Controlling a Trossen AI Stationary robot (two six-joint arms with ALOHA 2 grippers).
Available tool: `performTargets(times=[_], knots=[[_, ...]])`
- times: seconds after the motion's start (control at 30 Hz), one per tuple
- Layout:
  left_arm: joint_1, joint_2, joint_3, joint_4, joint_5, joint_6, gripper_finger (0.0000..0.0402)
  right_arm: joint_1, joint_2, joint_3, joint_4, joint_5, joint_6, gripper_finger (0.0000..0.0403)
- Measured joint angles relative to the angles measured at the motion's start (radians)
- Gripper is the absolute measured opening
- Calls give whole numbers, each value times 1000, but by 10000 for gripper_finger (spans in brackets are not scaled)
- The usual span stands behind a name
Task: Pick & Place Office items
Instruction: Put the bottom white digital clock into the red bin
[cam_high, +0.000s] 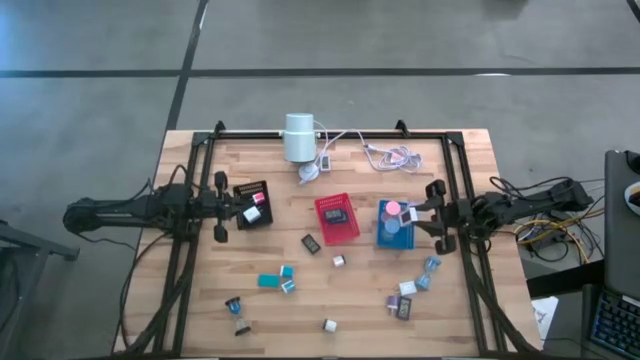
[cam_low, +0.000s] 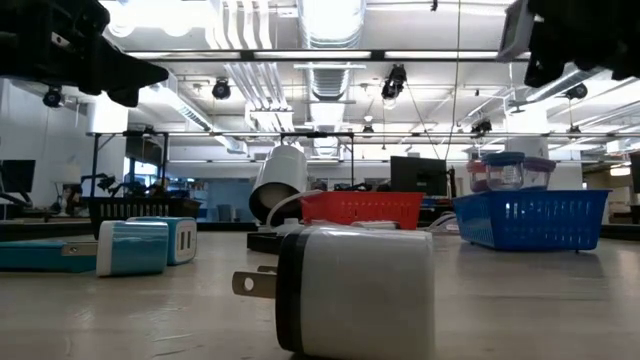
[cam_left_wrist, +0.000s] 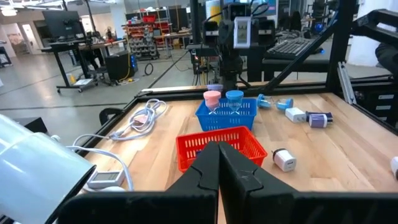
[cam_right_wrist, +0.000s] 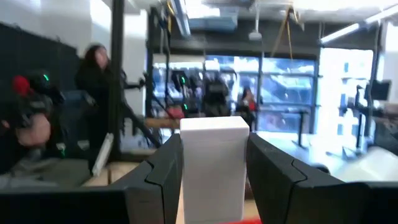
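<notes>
Right gripper (cam_right_wrist: 214, 180) jaws clamped on a white block (cam_right_wrist: 213, 163), left gripper (cam_left_wrist: 219, 163) jaws clenched empty.

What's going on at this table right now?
Two robot arms are sorting small office items into trays. The right gripper holds a white block above the blue tray, which already has items in it. The left gripper is shut and empty near the black tray. More pieces, such as a white charger, lie loose on the table.

Small office items (cam_high: 273, 281) scattered across table (cam_high: 520, 325)
</notes>
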Motion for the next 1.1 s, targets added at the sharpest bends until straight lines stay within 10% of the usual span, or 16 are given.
performTargets(times=[1.1], knots=[[0, 0, 0, 6, -1, 41, 5, 0, 31, 1, -42, 5, -45, 137]])
